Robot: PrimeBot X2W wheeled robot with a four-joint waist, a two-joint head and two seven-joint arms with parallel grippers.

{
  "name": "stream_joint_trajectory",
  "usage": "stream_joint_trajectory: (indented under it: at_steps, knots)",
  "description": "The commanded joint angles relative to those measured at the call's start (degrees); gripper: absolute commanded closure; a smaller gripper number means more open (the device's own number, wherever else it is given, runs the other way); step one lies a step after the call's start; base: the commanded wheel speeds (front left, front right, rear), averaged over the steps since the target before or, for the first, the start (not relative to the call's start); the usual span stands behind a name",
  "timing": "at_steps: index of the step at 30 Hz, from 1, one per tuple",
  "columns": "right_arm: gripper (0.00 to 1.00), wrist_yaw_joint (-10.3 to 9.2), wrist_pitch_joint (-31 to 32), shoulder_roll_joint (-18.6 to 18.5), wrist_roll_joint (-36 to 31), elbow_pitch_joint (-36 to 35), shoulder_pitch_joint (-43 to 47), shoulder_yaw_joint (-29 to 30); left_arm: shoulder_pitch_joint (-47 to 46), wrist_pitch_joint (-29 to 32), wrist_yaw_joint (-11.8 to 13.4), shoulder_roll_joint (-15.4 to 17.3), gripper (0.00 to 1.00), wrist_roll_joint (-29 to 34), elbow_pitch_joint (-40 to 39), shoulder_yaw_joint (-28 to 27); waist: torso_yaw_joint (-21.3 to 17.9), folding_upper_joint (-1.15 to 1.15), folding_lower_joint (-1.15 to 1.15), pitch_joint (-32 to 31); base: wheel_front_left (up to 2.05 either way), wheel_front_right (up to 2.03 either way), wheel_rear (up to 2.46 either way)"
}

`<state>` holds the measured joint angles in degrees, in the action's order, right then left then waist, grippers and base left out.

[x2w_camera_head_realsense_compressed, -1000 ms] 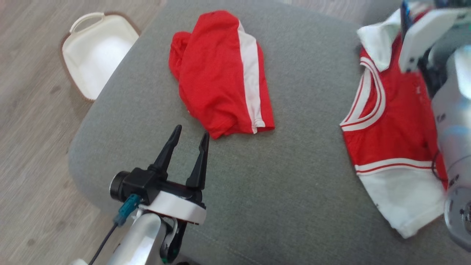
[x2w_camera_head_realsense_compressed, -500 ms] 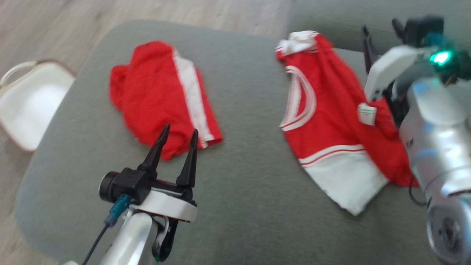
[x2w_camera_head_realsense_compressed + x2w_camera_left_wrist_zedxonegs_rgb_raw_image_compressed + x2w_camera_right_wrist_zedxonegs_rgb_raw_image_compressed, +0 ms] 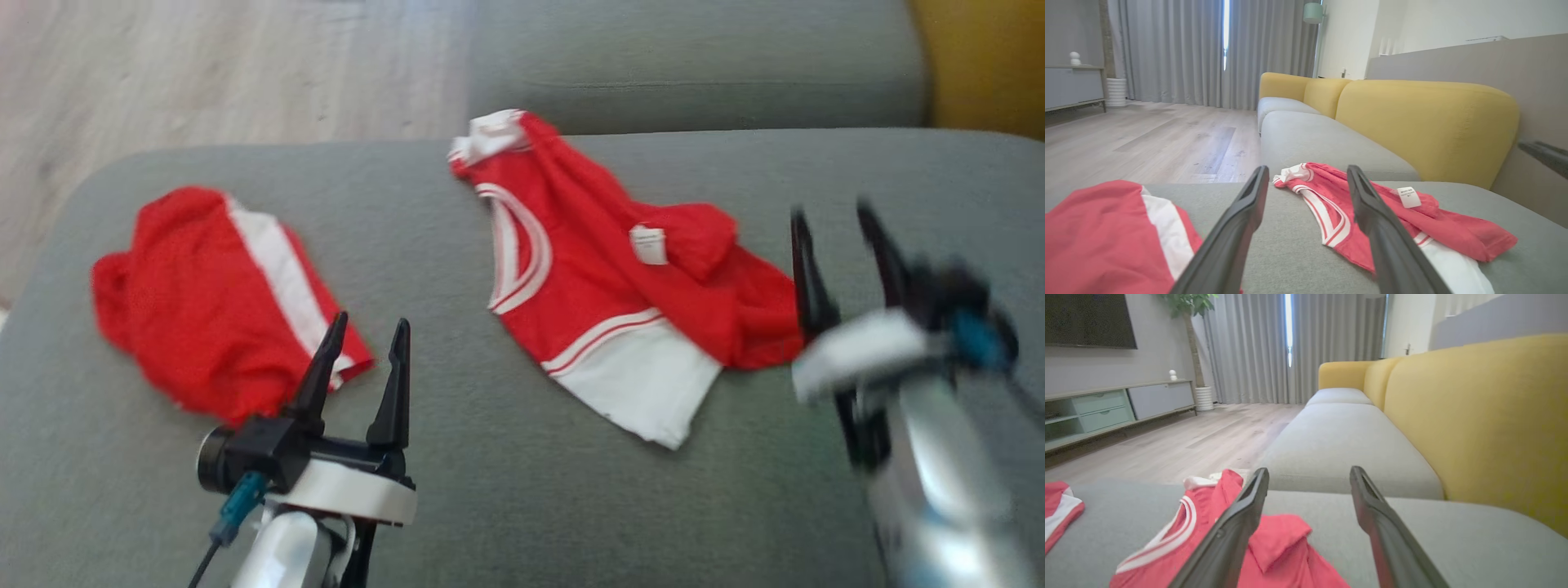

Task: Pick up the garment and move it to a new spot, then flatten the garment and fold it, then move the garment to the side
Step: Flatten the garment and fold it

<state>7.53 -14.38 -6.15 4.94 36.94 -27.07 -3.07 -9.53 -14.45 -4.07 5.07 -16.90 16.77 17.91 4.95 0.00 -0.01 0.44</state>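
your right pincer [image 3: 831, 209] is blurred but spread wide and empty, one finger hiding the garment's [image 3: 604, 302] edge. your left pincer [image 3: 370, 322], also released, covers the folded red cloth's [image 3: 204, 302] corner.

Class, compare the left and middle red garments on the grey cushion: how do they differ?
The left garment is a compact bundle; the middle garment sprawls wider, rumpled. The left garment has one broad white stripe; the middle garment has thin curved trim, a white hem panel and a label showing. Both are red and white.
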Motion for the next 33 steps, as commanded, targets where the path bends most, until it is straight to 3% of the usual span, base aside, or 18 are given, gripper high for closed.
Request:
stream_joint_trajectory:
  at_steps: [1, 6, 11, 17, 23, 33]
  knots:
    - [0.0, -0.04, -0.6, 1.4, 0.3, -7.2, 5.0, -0.4, -1.0, -0.5, 0.0, 0.4, 0.0, 0.8, -2.3, -2.7, -2.4, 0.0, 0.01, -0.7, 0.0, 0.0, 0.0]
    - [0.0, -0.04, -0.5, 3.0, 0.5, -16.8, 15.7, 0.3, 0.5, -0.5, -0.3, 0.1, 0.0, 1.3, -2.6, -3.3, -3.5, 0.0, 0.01, -0.9, 0.0, 0.0, 0.0]
    - [0.0, -0.04, 1.3, 3.2, 0.1, -20.5, 18.2, 0.5, 0.7, -0.5, -0.7, -0.1, 0.0, 1.6, -2.7, -3.5, -3.3, 0.0, 0.01, -0.6, 0.0, 0.0, 0.0]
    - [0.0, -0.04, 5.6, 3.3, -2.8, -22.6, 16.5, 2.9, -0.6, -0.5, -1.4, -0.5, 0.0, 2.1, -2.8, -2.9, -0.4, 0.0, 0.01, 1.9, 0.0, 0.0, 0.0]
    - [0.0, -0.04, 11.8, 3.3, -5.1, -18.7, 10.9, 6.6, -2.2, -0.5, -2.0, -0.9, 0.0, 2.1, -2.4, -2.3, 3.8, 0.0, 0.01, 5.7, 0.0, 0.0, 0.0]
    - [0.0, -0.04, 19.1, 2.5, -4.7, -3.8, 0.0, 10.3, -4.8, -0.5, -2.7, -1.6, 0.0, 2.0, -1.1, -1.2, 10.2, 0.0, 0.01, 9.1, 0.0, 0.0, 0.0]
